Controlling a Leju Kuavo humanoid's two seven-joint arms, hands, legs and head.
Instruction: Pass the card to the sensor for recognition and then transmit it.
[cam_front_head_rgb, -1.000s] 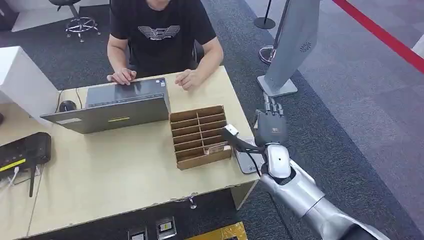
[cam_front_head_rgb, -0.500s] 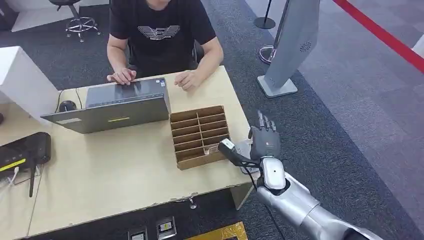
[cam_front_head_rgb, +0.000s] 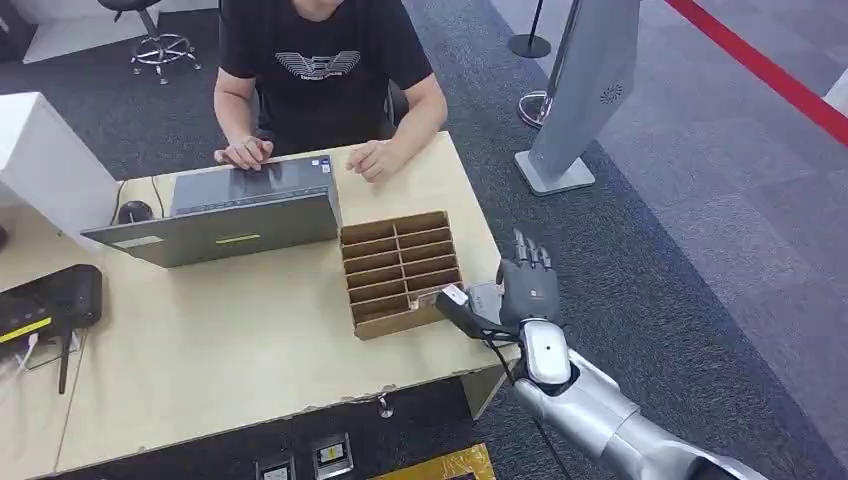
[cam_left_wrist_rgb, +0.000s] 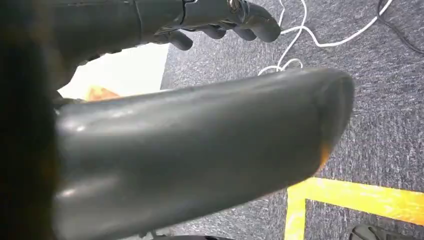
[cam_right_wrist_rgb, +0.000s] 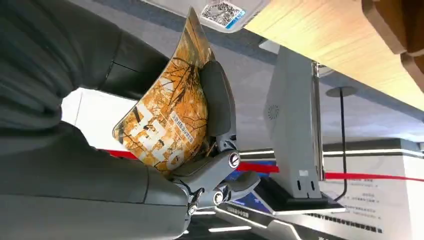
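Note:
My right hand (cam_front_head_rgb: 527, 290) hangs at the table's right edge, low over the flat grey sensor (cam_front_head_rgb: 486, 298), with its thumb reaching toward the cardboard box. The right wrist view shows this hand (cam_right_wrist_rgb: 150, 165) pinching an orange printed card (cam_right_wrist_rgb: 167, 122) between thumb and fingers; the card is bent a little. The sensor (cam_right_wrist_rgb: 220, 9) with its QR sticker lies close beyond the card's edge there. My left hand (cam_left_wrist_rgb: 200, 150) hangs beside my body over dark carpet, holding nothing, thumb apart from the fingers.
A cardboard divider box (cam_front_head_rgb: 398, 270) stands just left of the sensor. A laptop (cam_front_head_rgb: 235, 215) and a seated person (cam_front_head_rgb: 325, 70) are at the table's far side. A black router (cam_front_head_rgb: 50, 300) lies at the left. A grey kiosk stand (cam_front_head_rgb: 585, 95) rises on the right.
My right hand has come down and toward me with the card, from above the table's edge to low over the sensor. The person and the table's things have not moved.

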